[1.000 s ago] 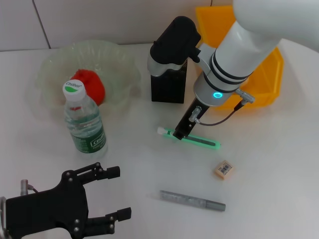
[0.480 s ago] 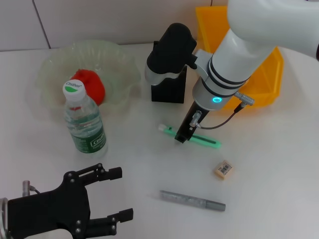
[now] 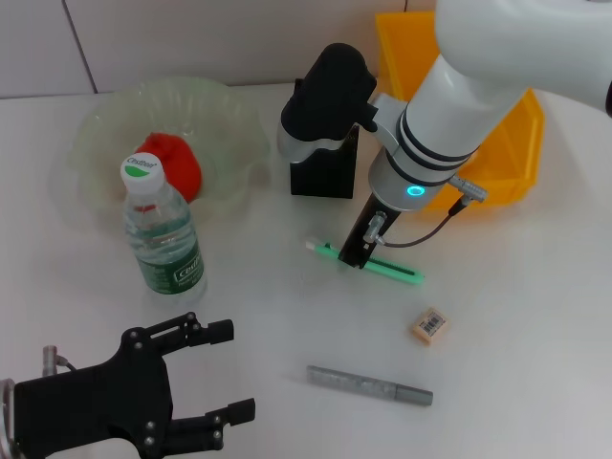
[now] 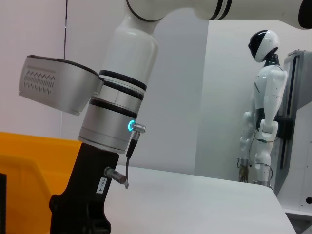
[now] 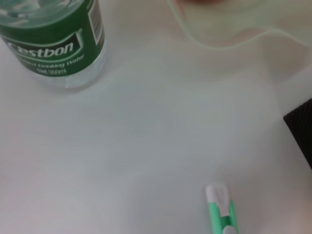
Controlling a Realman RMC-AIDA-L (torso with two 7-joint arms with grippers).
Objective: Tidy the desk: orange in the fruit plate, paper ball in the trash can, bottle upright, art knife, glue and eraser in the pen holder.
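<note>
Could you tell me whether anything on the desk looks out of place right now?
Three items lie loose on the table instead of in the pen holder: the green art knife under the right gripper, the eraser, and the grey glue stick.

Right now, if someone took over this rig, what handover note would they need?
Right tool is down on the green art knife on the table; its grip can't be seen. Left tool is open and idle at the near edge.
Done: orange in fruit plate, bottle upright.
Left: art knife, eraser and grey glue stick into the black pen holder. No paper ball visible.
</note>
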